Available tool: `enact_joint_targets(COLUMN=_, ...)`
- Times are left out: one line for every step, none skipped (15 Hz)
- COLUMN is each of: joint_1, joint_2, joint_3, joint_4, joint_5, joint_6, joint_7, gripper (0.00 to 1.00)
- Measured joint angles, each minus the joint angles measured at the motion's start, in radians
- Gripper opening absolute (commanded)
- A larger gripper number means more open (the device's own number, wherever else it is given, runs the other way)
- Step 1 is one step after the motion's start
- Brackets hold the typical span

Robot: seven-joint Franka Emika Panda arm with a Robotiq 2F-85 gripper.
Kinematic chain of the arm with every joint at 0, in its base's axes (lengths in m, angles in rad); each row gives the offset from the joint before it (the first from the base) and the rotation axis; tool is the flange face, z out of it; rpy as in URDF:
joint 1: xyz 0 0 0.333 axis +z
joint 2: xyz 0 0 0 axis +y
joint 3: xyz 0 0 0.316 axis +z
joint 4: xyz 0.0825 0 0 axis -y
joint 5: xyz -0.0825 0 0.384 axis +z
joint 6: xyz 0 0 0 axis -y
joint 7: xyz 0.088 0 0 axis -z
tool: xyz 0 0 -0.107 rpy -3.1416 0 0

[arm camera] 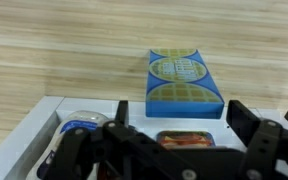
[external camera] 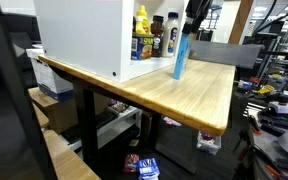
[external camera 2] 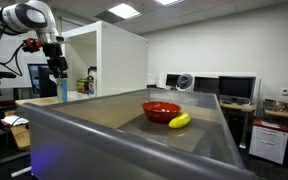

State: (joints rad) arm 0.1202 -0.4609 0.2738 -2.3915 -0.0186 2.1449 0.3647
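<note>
Hanging over the worktop (external camera: 189, 95) with its jaws spread as wide as they go, the gripper (arm camera: 184, 122) has hold of nothing. In the wrist view its two dark fingers (arm camera: 122, 112) stand well apart at the lower edge, and a blue box (arm camera: 184, 80) printed with round waffles shows in the gap between them, lying beyond the fingertips on the pale wood. In both exterior views the box stands upright on its narrow end directly under the gripper (external camera: 192, 18). Its top is just below the fingers, though whether they touch it cannot be told. Just beside the gripper, on the side away from the open wood, is a white cabinet (external camera: 84, 35). Its open front faces the box, and inside it are a yellow bottle (external camera: 141, 20) and a dark bottle (external camera: 171, 35). Well away from the gripper, seen in an exterior view, a red bowl (external camera 2: 161, 109) sits with a banana (external camera 2: 180, 120) lying right against its near side.
</note>
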Motion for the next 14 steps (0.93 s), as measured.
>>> enact_joint_targets(joint_1=0.0, joint_2=0.003, joint_3=-0.001, joint_4=0.0, joint_5=0.0, joint_6=0.0, joint_7=0.0, gripper=1.0)
enact_joint_targets(joint_1=0.0, joint_2=0.007, joint_3=-0.001, joint_4=0.0, joint_5=0.0, joint_6=0.0, joint_7=0.0, gripper=1.0)
enact_joint_targets(joint_1=0.0, joint_2=0.011, joint_3=-0.002, joint_4=0.0, joint_5=0.0, joint_6=0.0, joint_7=0.0, gripper=1.0)
enact_joint_targets(joint_1=0.0, joint_2=0.014, joint_3=-0.002, joint_4=0.0, joint_5=-0.001, joint_6=0.0, joint_7=0.0, gripper=1.0)
enact_joint_targets(joint_1=0.0, joint_2=0.019, joint_3=-0.002, joint_4=0.0, joint_5=-0.002, joint_6=0.0, joint_7=0.0, gripper=1.0)
enact_joint_targets(joint_1=0.0, joint_2=0.023, joint_3=-0.002, joint_4=0.0, joint_5=-0.002, joint_6=0.0, joint_7=0.0, gripper=1.0)
enact_joint_targets(joint_1=0.0, joint_2=0.027, joint_3=-0.002, joint_4=0.0, joint_5=-0.003, joint_6=0.0, joint_7=0.0, gripper=1.0)
enact_joint_targets(joint_1=0.0, joint_2=0.03, joint_3=-0.002, joint_4=0.0, joint_5=-0.004, joint_6=0.0, joint_7=0.0, gripper=1.0)
enact_joint_targets(joint_1=0.0, joint_2=0.033, joint_3=-0.002, joint_4=0.0, joint_5=-0.005, joint_6=0.0, joint_7=0.0, gripper=1.0)
enact_joint_targets(joint_1=0.0, joint_2=0.036, joint_3=-0.002, joint_4=0.0, joint_5=-0.006, joint_6=0.0, joint_7=0.0, gripper=1.0)
enact_joint_targets(joint_1=0.0, joint_2=0.039, joint_3=-0.002, joint_4=0.0, joint_5=-0.008, joint_6=0.0, joint_7=0.0, gripper=1.0)
enact_joint_targets(joint_1=0.0, joint_2=0.042, joint_3=-0.002, joint_4=0.0, joint_5=-0.008, joint_6=0.001, joint_7=0.0, gripper=1.0)
enact_joint_targets(joint_1=0.0, joint_2=0.045, joint_3=-0.002, joint_4=0.0, joint_5=-0.009, joint_6=0.001, joint_7=0.0, gripper=1.0)
enact_joint_targets(joint_1=0.001, joint_2=0.049, joint_3=-0.002, joint_4=0.0, joint_5=-0.009, joint_6=0.001, joint_7=0.0, gripper=1.0)
